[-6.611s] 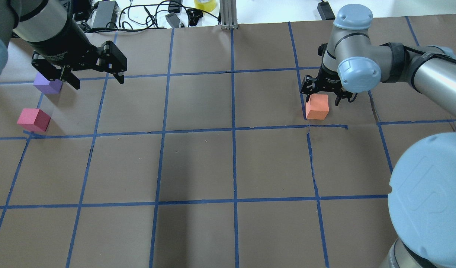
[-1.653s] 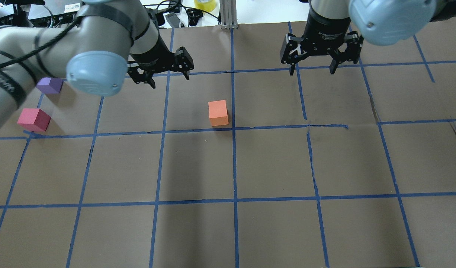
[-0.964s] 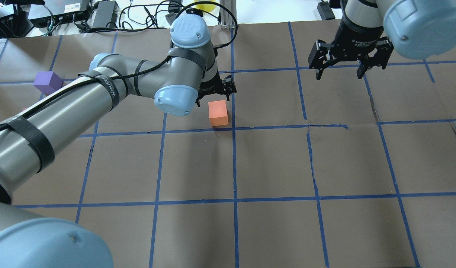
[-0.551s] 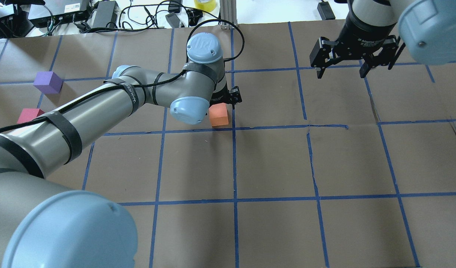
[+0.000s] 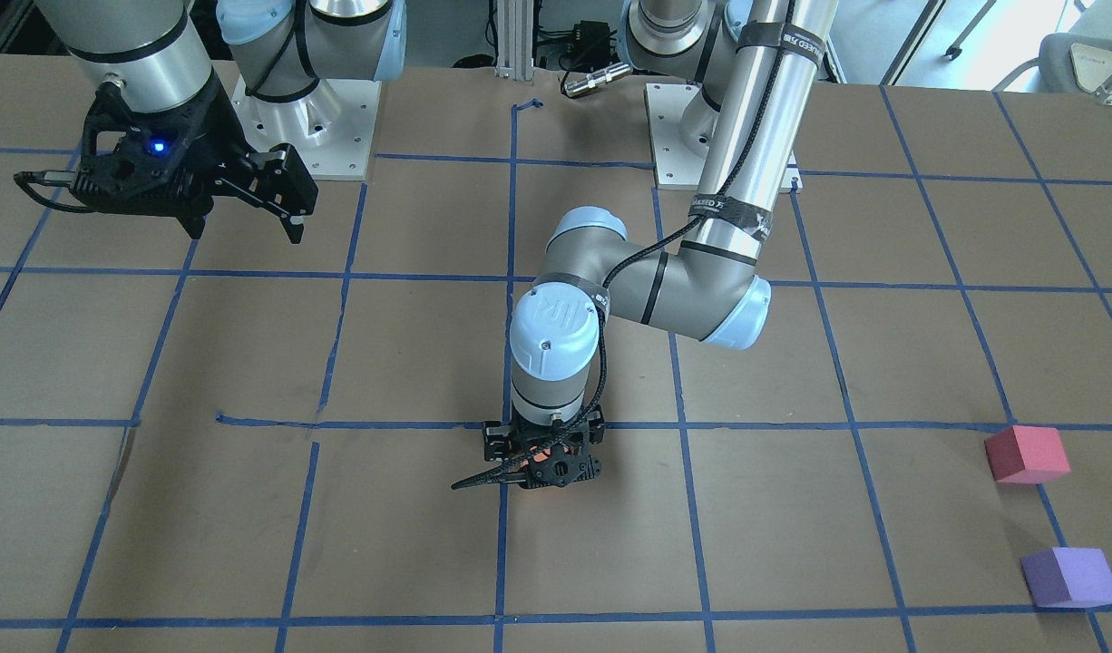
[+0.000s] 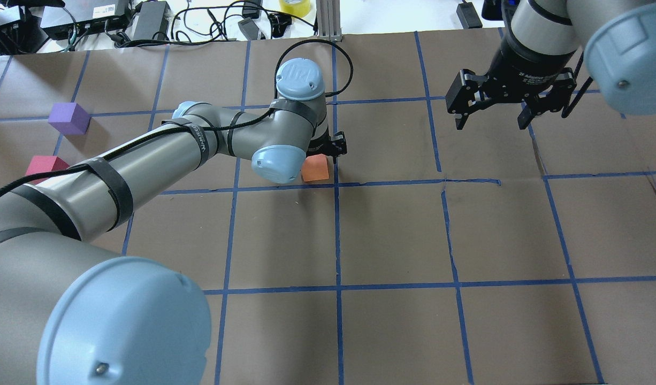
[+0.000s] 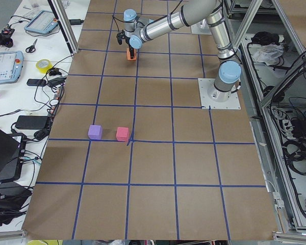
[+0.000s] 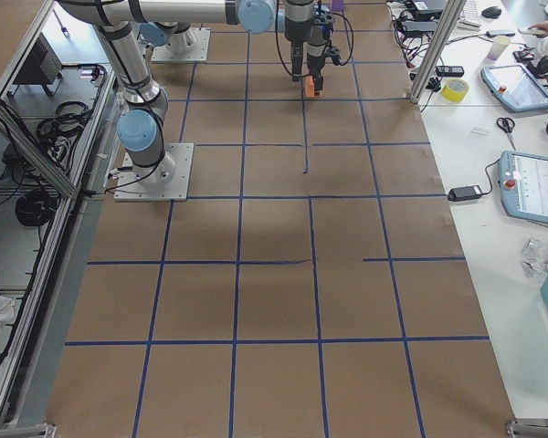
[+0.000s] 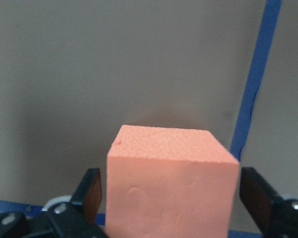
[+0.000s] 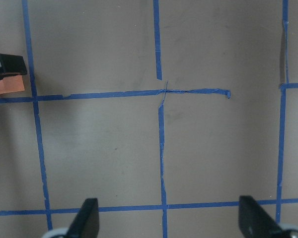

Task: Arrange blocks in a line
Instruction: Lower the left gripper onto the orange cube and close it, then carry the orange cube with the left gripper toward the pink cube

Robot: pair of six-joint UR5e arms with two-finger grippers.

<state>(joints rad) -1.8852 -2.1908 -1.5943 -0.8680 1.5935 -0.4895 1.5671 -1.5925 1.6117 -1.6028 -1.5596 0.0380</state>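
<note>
Front view: left arm (image 5: 737, 136) reaches out from its base, elbow bent, wrist pointing straight down at mid-table (image 5: 338, 544). Left gripper (image 5: 542, 464) is low, straddling the orange block (image 5: 540, 456), which is mostly hidden. Right arm (image 5: 130, 45) is pulled back near its base, with the right gripper (image 5: 243, 216) raised off the table, jaws wide apart and empty. Red block (image 5: 1026, 453) and purple block (image 5: 1068, 577) sit near each other, well apart from the orange one.

Overhead: left wrist covers part of the orange block, which is just beside a crossing of tape lines (image 6: 392, 183). Right gripper hangs spread, holding nothing.

Left side view: left arm is stretched far along the table, orange block under its tip. Purple and red blocks are side by side.

Right side view: orange block shows below the left gripper.

Left wrist: orange block sits on the table between the fingers (image 9: 92, 191). Jaws are spread wide, not clamped. There is a thin gap on one side; contact on the other I cannot tell.

Right wrist: fingers apart over bare paper and tape.
</note>
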